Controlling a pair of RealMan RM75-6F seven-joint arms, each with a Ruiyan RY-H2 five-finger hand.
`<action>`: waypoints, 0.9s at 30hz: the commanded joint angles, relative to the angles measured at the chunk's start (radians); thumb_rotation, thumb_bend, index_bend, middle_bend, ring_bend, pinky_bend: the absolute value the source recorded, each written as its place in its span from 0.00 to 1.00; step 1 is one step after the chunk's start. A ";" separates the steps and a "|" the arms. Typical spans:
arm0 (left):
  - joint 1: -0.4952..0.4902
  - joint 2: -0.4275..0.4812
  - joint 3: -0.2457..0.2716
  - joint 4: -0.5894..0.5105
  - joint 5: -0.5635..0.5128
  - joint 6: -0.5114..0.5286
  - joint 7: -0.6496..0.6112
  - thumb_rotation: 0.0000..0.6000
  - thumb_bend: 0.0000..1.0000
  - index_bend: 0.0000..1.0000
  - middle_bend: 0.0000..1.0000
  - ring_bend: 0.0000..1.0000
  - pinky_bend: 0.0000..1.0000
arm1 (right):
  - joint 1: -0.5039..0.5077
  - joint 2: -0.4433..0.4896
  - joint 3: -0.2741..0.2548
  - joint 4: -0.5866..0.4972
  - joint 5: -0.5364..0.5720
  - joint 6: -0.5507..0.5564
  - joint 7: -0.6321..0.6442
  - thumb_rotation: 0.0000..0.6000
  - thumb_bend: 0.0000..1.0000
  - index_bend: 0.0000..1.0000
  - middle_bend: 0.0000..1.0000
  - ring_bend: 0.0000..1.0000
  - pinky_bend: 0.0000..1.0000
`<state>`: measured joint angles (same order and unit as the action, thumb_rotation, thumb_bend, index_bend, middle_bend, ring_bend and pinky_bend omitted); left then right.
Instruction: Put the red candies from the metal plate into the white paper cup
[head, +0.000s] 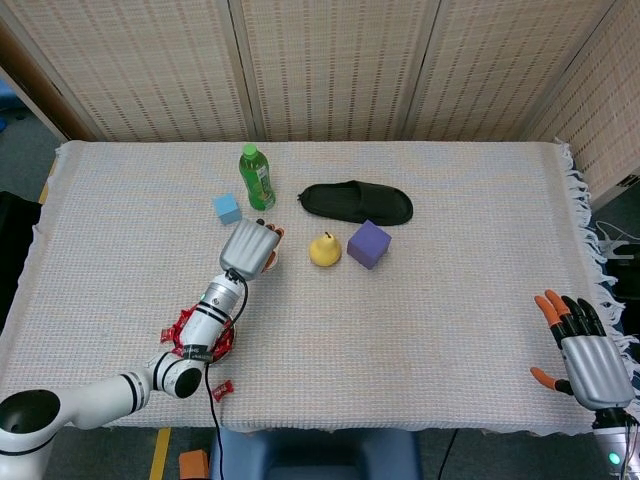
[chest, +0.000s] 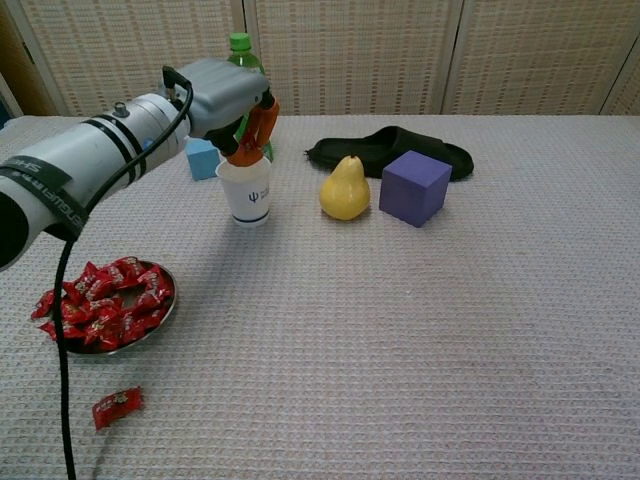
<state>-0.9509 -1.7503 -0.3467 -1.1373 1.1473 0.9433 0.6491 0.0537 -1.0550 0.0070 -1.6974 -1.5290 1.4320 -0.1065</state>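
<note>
Nearest to me, one stray candy (chest: 116, 407) lies on the worktop (chest: 420, 340), just in front of the plate (chest: 165, 305). It lies flat, its long axis running left-right with a slight tilt up to the right.

The plate sits at the left front. The candies (chest: 100, 302) are heaped in it, pointing every way, so I read no common axis.

Beyond the plate, the cup (chest: 246, 190) stands upright, mouth up, its axis vertical. My left hand (chest: 235, 100) hangs directly over that mouth, fingers (chest: 262, 118) curled down and in, tips just above the rim. I cannot tell whether a candy is pinched between them; the head view shows only the back of the hand.

The relation I work from: the cup is straight below the left hand, and the plate lies back toward me along the same forearm. I judge a drop, if a candy is held, needs only the fingers released.

My right hand (head: 588, 358) hovers at the far right edge, fingers spread, holding nothing, well apart from cup and plate. The left arm is plainly the nearer one.

A pear (chest: 345, 188) stands just right of the cup.
</note>
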 joint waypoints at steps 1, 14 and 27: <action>-0.019 -0.019 0.005 0.046 -0.015 -0.019 -0.018 1.00 0.38 0.52 0.54 0.51 0.89 | -0.001 0.000 0.001 0.000 0.001 0.001 0.002 1.00 0.05 0.00 0.00 0.00 0.00; 0.001 0.016 0.040 0.009 -0.044 -0.005 -0.046 1.00 0.38 0.21 0.28 0.30 0.56 | -0.003 0.000 -0.005 0.000 -0.010 0.010 0.002 1.00 0.05 0.00 0.00 0.00 0.00; 0.288 0.281 0.335 -0.538 0.224 0.299 -0.082 1.00 0.37 0.14 0.20 0.40 0.78 | -0.010 0.009 -0.023 0.006 -0.059 0.031 0.024 1.00 0.05 0.00 0.00 0.00 0.00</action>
<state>-0.7893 -1.5704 -0.1586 -1.5287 1.2394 1.1180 0.5827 0.0454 -1.0472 -0.0130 -1.6918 -1.5822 1.4588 -0.0840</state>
